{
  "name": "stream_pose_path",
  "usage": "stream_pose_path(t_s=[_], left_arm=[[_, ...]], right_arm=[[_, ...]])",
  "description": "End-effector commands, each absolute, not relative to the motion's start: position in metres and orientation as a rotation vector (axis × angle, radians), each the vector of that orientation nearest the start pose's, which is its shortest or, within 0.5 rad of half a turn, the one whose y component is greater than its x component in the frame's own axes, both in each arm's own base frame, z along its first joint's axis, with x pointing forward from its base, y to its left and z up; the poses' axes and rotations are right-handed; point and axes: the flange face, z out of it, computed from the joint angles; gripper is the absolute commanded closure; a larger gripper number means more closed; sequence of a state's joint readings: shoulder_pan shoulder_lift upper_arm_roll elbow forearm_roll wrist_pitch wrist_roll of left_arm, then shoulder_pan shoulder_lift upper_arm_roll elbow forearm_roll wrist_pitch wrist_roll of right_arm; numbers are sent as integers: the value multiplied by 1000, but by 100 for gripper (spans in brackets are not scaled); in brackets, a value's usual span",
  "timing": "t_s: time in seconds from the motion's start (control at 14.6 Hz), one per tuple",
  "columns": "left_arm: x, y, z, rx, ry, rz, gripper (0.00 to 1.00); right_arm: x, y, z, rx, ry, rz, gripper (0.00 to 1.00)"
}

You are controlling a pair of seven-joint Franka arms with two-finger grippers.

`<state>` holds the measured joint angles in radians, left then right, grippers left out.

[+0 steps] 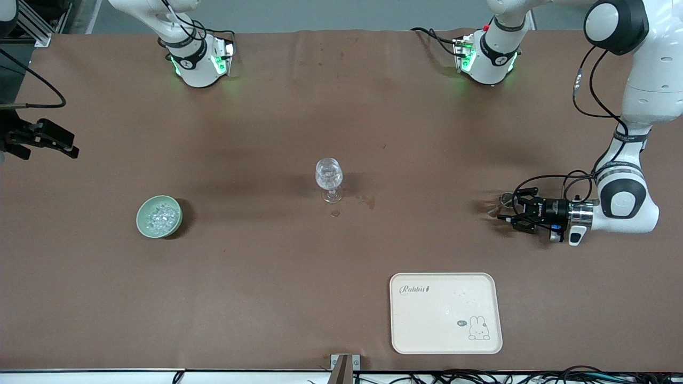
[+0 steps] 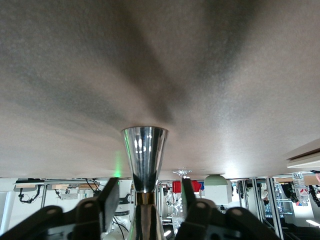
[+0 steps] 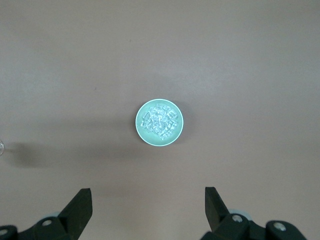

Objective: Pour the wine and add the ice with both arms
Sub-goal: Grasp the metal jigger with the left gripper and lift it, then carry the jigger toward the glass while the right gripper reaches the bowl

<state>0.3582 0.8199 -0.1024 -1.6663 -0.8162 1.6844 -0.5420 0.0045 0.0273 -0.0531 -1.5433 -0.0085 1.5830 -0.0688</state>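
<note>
A clear wine glass (image 1: 329,178) stands upright at the table's middle; it also shows small in the left wrist view (image 2: 182,173). A green bowl (image 1: 159,216) heaped with ice (image 1: 161,216) sits toward the right arm's end of the table. My left gripper (image 1: 507,207) lies low and level over the table at the left arm's end. It is open, its fingers on either side of a shiny metal measuring cup (image 2: 145,155) with gaps on both sides. My right gripper (image 3: 147,200) is open and empty, high over the bowl (image 3: 160,122) and the ice (image 3: 160,121).
A cream tray (image 1: 446,313) with a rabbit drawing lies near the front edge, nearer to the camera than the left gripper. Small wet stains (image 1: 368,201) mark the brown table beside the glass. The right gripper (image 1: 72,146) shows at the view's edge.
</note>
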Motion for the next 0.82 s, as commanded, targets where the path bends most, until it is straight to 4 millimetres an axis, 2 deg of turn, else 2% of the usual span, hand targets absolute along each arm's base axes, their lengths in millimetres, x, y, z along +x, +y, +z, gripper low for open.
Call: stream_pose_path(t_s=[0.0, 0.27, 0.55, 0.75], left_arm=[[595, 86, 124, 1776, 1295, -1068, 50], [594, 86, 124, 1765, 1297, -1076, 59], [592, 84, 125, 1759, 1284, -1092, 67], [593, 83, 125, 1761, 1281, -1093, 77]], right_arm=[[562, -29, 623, -3157, -29, -28, 1], [562, -31, 615, -3157, -27, -11, 1], [564, -33, 595, -3156, -28, 4, 1], [568, -35, 560, -3156, -28, 6, 1]])
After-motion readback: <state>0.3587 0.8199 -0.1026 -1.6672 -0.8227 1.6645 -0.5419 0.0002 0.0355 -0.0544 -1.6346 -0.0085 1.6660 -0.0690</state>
